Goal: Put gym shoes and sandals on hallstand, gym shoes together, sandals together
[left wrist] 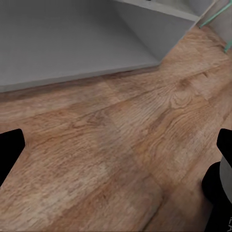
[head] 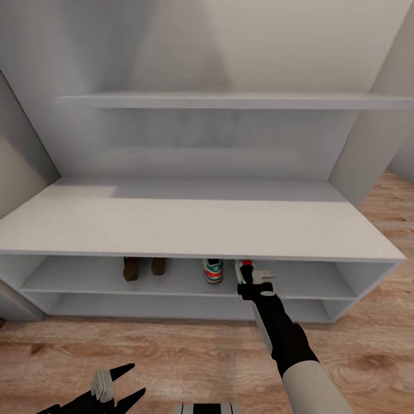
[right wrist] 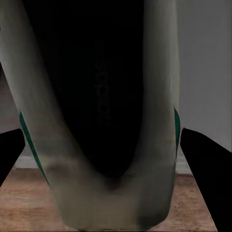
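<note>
The hallstand stands in front of me, and all the footwear shows in its upper shelf slot. The two brown sandals sit side by side left of middle. One gym shoe rests to their right. Right beside it is the second gym shoe, with my right gripper shut on its heel end at the slot's front. In the right wrist view this gym shoe sits between the fingers. My left gripper hangs open and empty low over the corridor floor.
A floating grey shelf runs above the rack's flat top. Walls close in on both sides. In the left wrist view, the rack's grey corner meets the plank floor, and thin teal legs stand beyond it.
</note>
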Controlling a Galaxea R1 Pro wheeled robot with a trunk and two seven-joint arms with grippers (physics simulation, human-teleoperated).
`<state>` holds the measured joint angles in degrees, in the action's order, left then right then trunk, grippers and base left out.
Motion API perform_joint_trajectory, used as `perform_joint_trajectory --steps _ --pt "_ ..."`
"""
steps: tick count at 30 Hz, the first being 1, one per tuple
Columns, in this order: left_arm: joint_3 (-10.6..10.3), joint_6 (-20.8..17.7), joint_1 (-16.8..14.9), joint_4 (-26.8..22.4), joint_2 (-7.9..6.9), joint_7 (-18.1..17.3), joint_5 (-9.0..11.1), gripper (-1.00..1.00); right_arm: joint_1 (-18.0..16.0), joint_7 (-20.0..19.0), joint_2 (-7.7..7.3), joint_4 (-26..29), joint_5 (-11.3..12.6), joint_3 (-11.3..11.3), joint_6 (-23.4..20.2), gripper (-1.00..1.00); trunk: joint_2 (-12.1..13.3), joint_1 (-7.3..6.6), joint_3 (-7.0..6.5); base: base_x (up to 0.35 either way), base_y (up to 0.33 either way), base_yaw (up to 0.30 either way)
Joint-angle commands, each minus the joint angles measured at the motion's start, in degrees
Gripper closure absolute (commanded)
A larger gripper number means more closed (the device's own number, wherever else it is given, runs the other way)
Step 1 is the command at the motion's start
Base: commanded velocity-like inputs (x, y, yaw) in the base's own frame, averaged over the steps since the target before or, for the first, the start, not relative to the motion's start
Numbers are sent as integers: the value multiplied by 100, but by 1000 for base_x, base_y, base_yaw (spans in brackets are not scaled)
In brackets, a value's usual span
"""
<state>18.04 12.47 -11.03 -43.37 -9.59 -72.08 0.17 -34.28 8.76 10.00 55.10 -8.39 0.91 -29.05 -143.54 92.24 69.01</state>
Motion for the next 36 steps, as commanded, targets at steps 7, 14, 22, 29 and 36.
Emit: perform_joint_trajectory --steps 7,14,22,29,36 --pt "14 35 -4 4 1 -17 1 -100 1 3 0 -54 -75 6 -48 100 -1 3 5 119 61 0" --pt "15 33 -4 4 1 -17 1 -100 1 3 0 -59 -75 6 -48 100 -1 3 5 10 5 0" --pt "15 27 -4 4 1 -17 1 -100 1 3 0 -52 -75 6 -48 100 -1 3 5 144 0 0" --pt "15 35 -4 4 1 -17 2 -100 1 3 0 -52 -75 6 -48 100 -1 3 5 41 0 0" --pt "15 36 -4 4 1 -20 1 -100 1 3 0 -52 -75 6 -48 100 -1 3 5 4 0 0"
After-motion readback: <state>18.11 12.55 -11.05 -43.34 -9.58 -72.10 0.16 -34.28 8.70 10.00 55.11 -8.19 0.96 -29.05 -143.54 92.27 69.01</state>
